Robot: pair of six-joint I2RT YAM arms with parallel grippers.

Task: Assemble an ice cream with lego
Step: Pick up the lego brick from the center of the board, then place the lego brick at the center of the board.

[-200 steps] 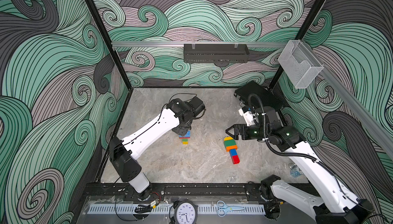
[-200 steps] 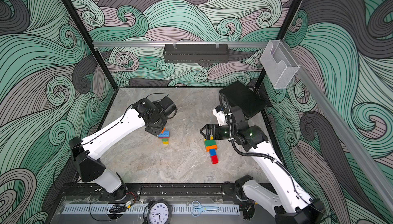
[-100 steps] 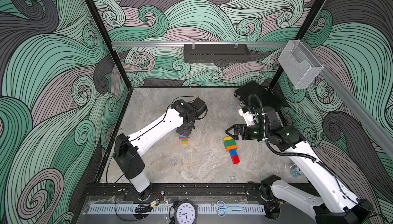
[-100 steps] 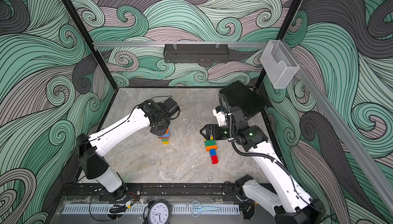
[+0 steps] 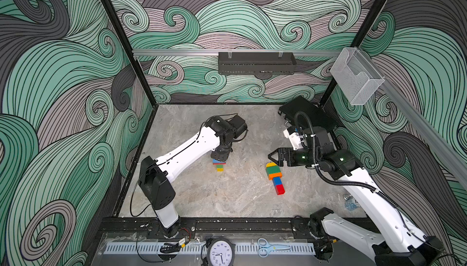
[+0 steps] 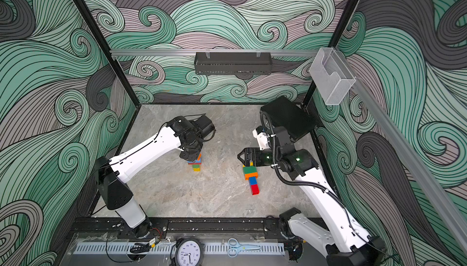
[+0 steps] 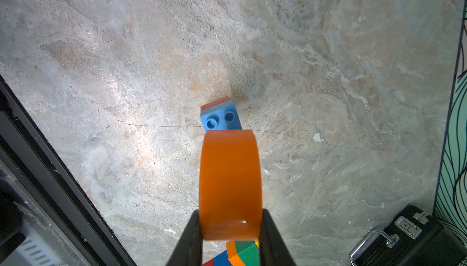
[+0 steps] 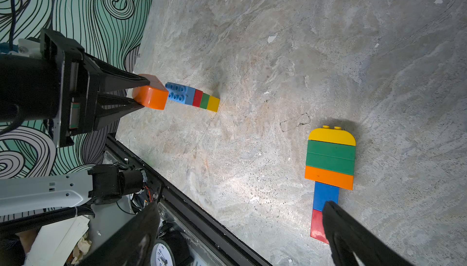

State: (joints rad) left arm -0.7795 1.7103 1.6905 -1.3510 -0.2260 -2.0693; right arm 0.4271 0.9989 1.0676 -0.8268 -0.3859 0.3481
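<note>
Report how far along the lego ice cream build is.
Done: a yellow-topped, green, orange, blue and red brick ice cream lies flat. In hand: the left gripper is shut on an orange round-topped plastic brick by the upright blue-topped brick stack. Left: seating it on the stack's bare blue studs.

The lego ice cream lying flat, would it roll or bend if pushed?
Probably slides, not rolls: the lego ice cream lies flat on the table. Likely stiff: hard bricks pressed together. Pushing its narrow stem may swivel it.
</note>
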